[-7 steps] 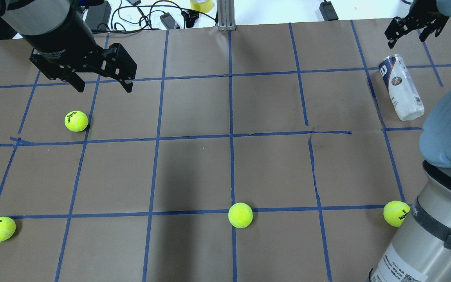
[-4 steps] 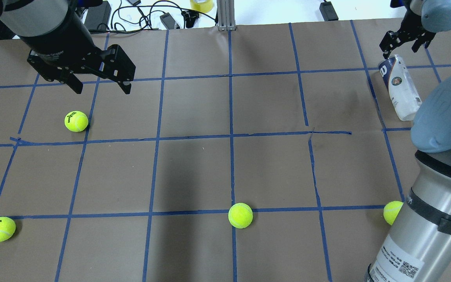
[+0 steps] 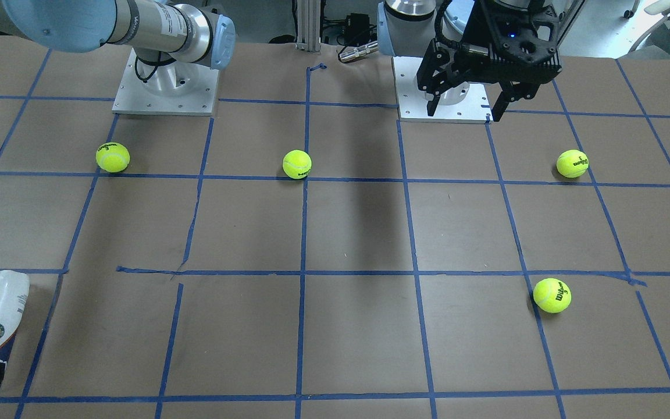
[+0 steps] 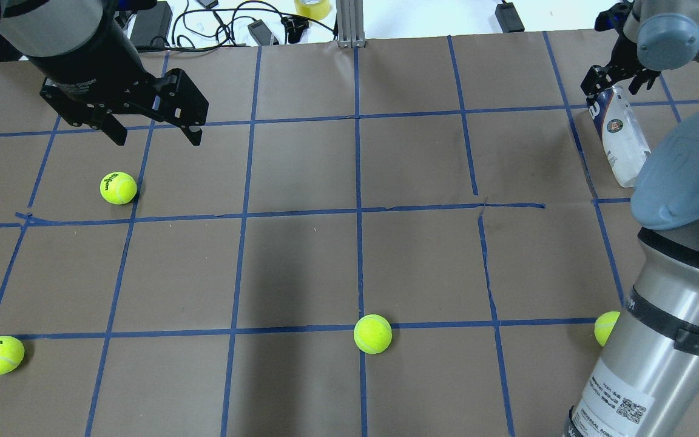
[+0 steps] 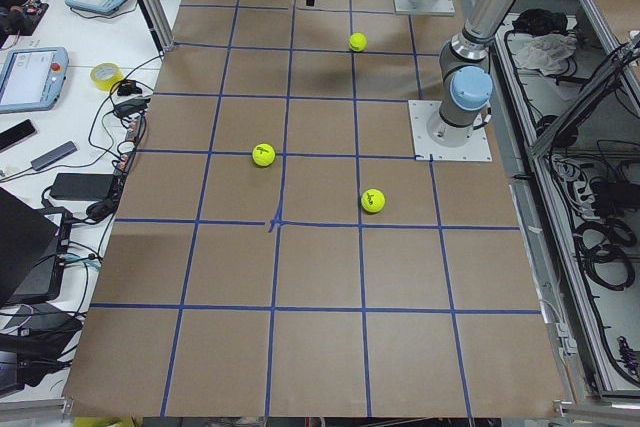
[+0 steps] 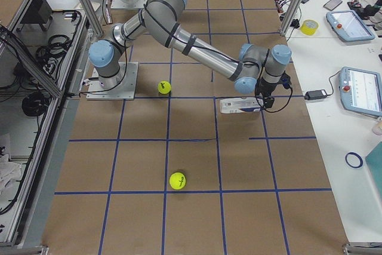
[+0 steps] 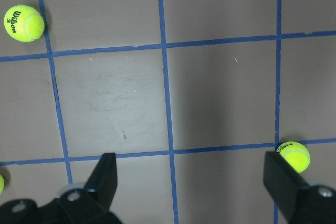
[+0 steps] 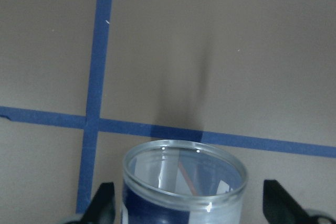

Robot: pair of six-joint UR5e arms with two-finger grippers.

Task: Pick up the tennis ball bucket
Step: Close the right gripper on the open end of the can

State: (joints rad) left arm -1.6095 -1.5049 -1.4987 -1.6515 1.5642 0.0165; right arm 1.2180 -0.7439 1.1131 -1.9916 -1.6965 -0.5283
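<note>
Clear tennis ball bucket [image 4: 622, 142] lies sideways at my surface's [image 4: 422, 267] far right, right fingers [image 8: 104, 203] spread astride its end (contact unclear to me), left fingers [image 7: 105, 182] open and holding nothing.

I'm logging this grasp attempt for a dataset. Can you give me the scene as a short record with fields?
target: tennis ball bucket, lying on its side on the table, not lifted
right gripper: open, one finger on each side of the bucket's open end, gaps visible
left gripper: open, empty, hovering above the table
loose items: four tennis balls, scattered, none near the bucket
</note>
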